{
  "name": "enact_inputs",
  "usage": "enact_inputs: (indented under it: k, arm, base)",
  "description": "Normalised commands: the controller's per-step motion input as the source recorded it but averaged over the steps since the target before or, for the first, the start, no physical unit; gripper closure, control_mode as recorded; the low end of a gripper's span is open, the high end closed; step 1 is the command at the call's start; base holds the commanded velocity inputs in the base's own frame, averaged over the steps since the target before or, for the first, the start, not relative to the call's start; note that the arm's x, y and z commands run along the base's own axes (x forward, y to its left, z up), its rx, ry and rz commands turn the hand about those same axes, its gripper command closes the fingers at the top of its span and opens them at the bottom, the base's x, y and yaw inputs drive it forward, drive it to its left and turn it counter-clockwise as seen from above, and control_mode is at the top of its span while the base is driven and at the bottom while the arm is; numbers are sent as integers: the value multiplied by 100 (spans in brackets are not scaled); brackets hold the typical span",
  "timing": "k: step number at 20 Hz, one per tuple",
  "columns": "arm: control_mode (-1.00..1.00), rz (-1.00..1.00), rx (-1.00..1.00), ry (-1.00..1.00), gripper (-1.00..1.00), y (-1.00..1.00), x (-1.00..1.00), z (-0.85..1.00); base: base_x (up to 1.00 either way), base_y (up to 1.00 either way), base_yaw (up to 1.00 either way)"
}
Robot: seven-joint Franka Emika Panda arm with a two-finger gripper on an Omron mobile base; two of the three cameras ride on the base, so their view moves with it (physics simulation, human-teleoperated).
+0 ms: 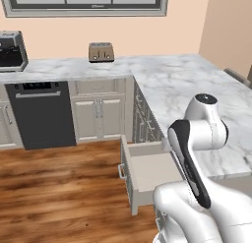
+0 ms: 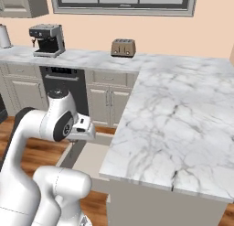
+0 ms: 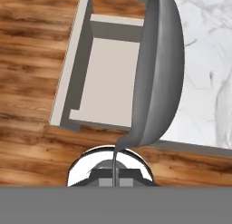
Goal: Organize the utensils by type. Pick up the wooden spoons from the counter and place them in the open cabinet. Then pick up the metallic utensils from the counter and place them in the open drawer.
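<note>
My gripper point(image 3: 114, 177) is shut on the thin handle of a silver-grey metallic spoon point(image 3: 158, 73). The spoon's bowl looms large in the hand view, just above the open drawer point(image 3: 111, 82) and beside the edge of the white marble counter point(image 3: 204, 60). The drawer point(image 1: 147, 170) stands pulled out under the counter point(image 1: 187, 84), and its pale interior is bare. In the right base view my hand point(image 2: 83, 128) hangs over the drawer point(image 2: 91, 158), close to the counter's corner point(image 2: 173, 129).
A toaster point(image 1: 101, 52) stands at the back of the counter and a coffee machine point(image 2: 47, 40) further left. A dark dishwasher front point(image 1: 42, 114) sits in the back cabinet row. Wooden floor point(image 1: 59, 188) lies left of the drawer.
</note>
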Motion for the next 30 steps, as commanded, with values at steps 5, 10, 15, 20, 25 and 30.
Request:
enact_inputs:
  k: [5, 10, 15, 20, 25, 30]
  arm:
    - [-100, 0, 0, 0, 100, 0, 17, -31]
    - [-100, -3, 1, 6, 100, 1, 8, -19]
    - [-100, -1, 0, 0, 100, 1, 20, -30]
    - [-100, 0, 0, 0, 100, 2, 24, -38]
    - [-100, 0, 0, 1, 100, 2, 27, -32]
    - [-100, 0, 0, 1, 100, 3, 25, -18]
  base:
    - [0, 0, 0]
    - [0, 0, 0]
    - [0, 0, 0]
    - [0, 0, 0]
    - [0, 0, 0]
    - [0, 0, 0]
